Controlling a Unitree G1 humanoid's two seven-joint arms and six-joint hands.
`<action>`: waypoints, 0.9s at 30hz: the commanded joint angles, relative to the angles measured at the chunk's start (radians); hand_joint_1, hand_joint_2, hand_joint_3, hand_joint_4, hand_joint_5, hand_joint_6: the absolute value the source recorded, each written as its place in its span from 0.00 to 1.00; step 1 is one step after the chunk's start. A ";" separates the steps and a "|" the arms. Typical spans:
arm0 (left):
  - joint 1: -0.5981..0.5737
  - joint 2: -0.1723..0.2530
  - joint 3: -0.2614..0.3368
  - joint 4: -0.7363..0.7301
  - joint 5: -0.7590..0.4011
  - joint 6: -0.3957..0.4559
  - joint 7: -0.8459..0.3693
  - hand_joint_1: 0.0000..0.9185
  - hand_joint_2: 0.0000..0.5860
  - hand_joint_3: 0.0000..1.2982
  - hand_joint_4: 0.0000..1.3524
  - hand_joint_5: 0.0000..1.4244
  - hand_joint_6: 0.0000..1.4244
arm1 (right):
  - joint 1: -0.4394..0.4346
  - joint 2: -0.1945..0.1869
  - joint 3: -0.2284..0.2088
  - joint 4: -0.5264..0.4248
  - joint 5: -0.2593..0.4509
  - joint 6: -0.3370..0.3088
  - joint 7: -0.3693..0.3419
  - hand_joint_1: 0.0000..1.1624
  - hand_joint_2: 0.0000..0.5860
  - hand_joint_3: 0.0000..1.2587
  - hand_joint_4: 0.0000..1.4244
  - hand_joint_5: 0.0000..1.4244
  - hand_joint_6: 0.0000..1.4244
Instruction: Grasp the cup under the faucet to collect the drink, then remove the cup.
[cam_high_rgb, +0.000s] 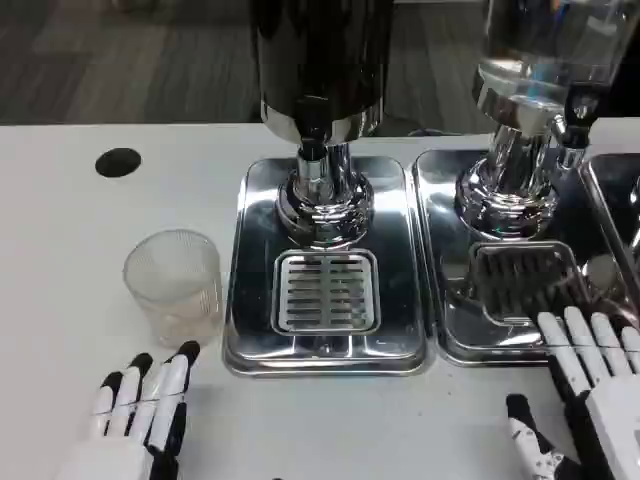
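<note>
A clear ribbed plastic cup (175, 285) stands upright on the white table, left of the middle dispenser's steel tray (250, 330). The dark drink dispenser (320, 60) rises over that tray, its chrome faucet (313, 165) above the drip grille (326, 291). No cup sits on the grille. My left hand (140, 405) lies near the front edge, just below the cup, fingers stretched toward it and holding nothing. My right hand (590, 385) rests at the front right, fingers spread over the edge of the second tray, empty.
A second dispenser (545, 60) with a clear tank stands on its own steel tray (450, 330) at the right, with a dark grille (525, 280). A round black hole (118, 162) marks the table at the back left. Bare table lies left of the cup.
</note>
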 joint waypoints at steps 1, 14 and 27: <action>0.003 0.014 0.012 -0.026 0.004 0.014 -0.020 0.00 0.12 0.00 0.00 0.00 0.00 | 0.002 0.003 -0.013 0.008 0.011 -0.011 -0.026 0.11 0.75 0.04 0.00 0.00 0.00; 0.024 0.023 0.029 -0.089 0.025 0.039 -0.031 0.00 0.12 0.00 0.00 0.00 0.00 | -0.002 0.008 -0.028 -0.010 0.030 -0.024 -0.026 0.11 0.77 0.05 0.00 0.00 0.00; 0.031 0.019 0.037 -0.094 0.006 0.018 -0.011 0.00 0.12 0.00 0.00 0.00 0.00 | 0.006 0.013 -0.023 -0.014 0.014 -0.013 -0.011 0.13 0.77 0.05 0.00 0.00 0.00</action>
